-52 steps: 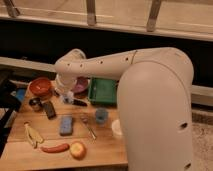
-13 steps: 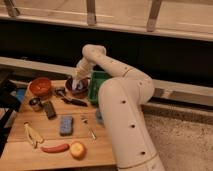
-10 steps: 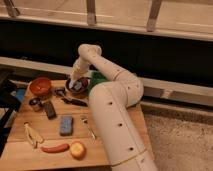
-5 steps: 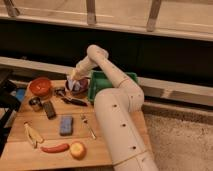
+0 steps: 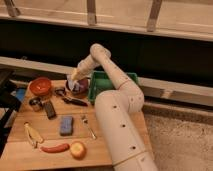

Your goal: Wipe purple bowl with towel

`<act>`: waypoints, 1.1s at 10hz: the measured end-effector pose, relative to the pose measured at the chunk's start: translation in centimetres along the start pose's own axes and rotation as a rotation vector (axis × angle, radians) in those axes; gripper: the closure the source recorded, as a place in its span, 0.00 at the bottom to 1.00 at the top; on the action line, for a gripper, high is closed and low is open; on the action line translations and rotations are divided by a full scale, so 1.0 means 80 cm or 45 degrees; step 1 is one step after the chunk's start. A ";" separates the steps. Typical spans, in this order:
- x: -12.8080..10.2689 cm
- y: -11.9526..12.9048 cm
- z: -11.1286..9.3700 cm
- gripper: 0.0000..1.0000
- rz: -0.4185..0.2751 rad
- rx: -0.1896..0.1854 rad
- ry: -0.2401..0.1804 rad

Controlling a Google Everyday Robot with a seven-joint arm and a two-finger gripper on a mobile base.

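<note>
The purple bowl [image 5: 80,87] sits toward the back of the wooden table [image 5: 55,145], at about eleven o'clock from the middle of the board, just left of the green bin [image 5: 111,82]. From where I stand the white arm [image 5: 117,120] rises from the near right, bends over at the top and reaches down to the left, so that the gripper [image 5: 76,76] hangs right over the bowl's rim. Its jaws are clenched, and a pale scrap, most likely the towel [image 5: 75,79], shows at their tip against the bowl's dark inside; I cannot make out its folds.

At nine o'clock from the purple bowl stands the orange-red bowl [image 5: 40,86], a little apart from it. A dark utensil [image 5: 70,97] lies just in front of the purple bowl, at about six o'clock. Further left, near the table edge, a small metal cup [image 5: 35,103] sits beside a dark flat object [image 5: 49,109].

In the middle of the board lies the blue sponge [image 5: 66,125], flat and square to the table, with a fork [image 5: 89,127] at its three o'clock. At the near edge a red pepper [image 5: 54,148] lies next to an apple [image 5: 77,149], and a pale banana-like piece [image 5: 32,135] lies at ten o'clock from the pepper.
</note>
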 end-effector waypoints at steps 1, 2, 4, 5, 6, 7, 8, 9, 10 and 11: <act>0.009 -0.005 -0.018 1.00 0.001 0.038 -0.005; 0.017 -0.006 -0.034 1.00 -0.009 0.116 -0.019; 0.038 -0.006 -0.056 1.00 -0.049 0.253 -0.043; 0.049 -0.011 -0.068 1.00 -0.064 0.305 -0.054; 0.056 -0.014 -0.077 1.00 -0.076 0.340 -0.064; 0.061 -0.012 -0.081 1.00 -0.086 0.358 -0.066; 0.060 -0.013 -0.079 1.00 -0.084 0.354 -0.066; 0.051 -0.014 -0.077 1.00 -0.075 0.349 -0.086; 0.043 -0.013 -0.073 1.00 -0.076 0.346 -0.096; 0.033 -0.008 -0.069 1.00 -0.083 0.345 -0.109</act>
